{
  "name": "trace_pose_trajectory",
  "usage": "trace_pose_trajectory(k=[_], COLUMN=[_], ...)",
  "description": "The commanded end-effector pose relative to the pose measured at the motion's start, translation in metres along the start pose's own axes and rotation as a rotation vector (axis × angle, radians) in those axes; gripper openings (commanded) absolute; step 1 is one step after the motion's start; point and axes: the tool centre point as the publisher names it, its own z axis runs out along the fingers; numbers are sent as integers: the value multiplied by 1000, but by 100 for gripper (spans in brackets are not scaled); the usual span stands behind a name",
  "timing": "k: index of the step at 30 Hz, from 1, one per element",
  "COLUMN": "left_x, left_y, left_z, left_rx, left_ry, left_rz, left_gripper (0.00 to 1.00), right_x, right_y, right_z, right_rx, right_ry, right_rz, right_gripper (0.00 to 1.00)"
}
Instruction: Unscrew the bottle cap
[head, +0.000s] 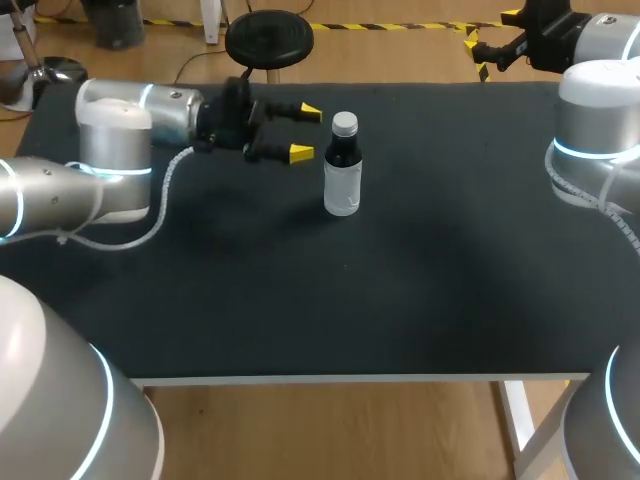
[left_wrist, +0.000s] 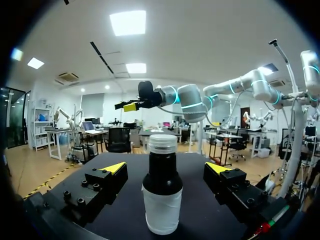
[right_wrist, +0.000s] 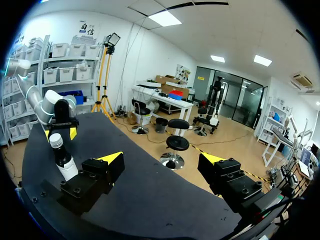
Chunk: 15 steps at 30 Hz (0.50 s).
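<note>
The bottle stands upright on the far middle of the black surface. It is small, with dark shoulders, a white label round its lower body and a pale cap screwed on top. It looks rigid and light, and narrow enough at the base to tip at a sideways nudge. The labelled body is probably the best place to clamp it, since the wrap should slip less than the smooth dark neck. The cap's ribbed side looks made for a two-sided pinch, though it is a small target.

The left tool is level with the bottle and just beside it. Its yellow-tipped fingers are apart, in line with the bottle and not touching it. The right tool hangs well apart at the far right edge of the surface, its fingers also spread and holding nothing.
</note>
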Motion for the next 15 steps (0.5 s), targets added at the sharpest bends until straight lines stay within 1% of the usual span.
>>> trace_pose_trajectory(k=[1, 7, 15], left_x=[-10, -15, -15], left_y=[8, 13, 14], left_z=[11, 24, 37], left_rx=[11, 18, 29], left_ry=[31, 61, 95], left_rz=[-1, -6, -6], left_gripper=[100, 100, 100], right_x=[0, 0, 0], right_y=[0, 0, 0], right_z=[0, 0, 0], right_rx=[0, 0, 0], right_ry=[0, 0, 0], right_rz=[0, 0, 0], right_gripper=[100, 100, 100])
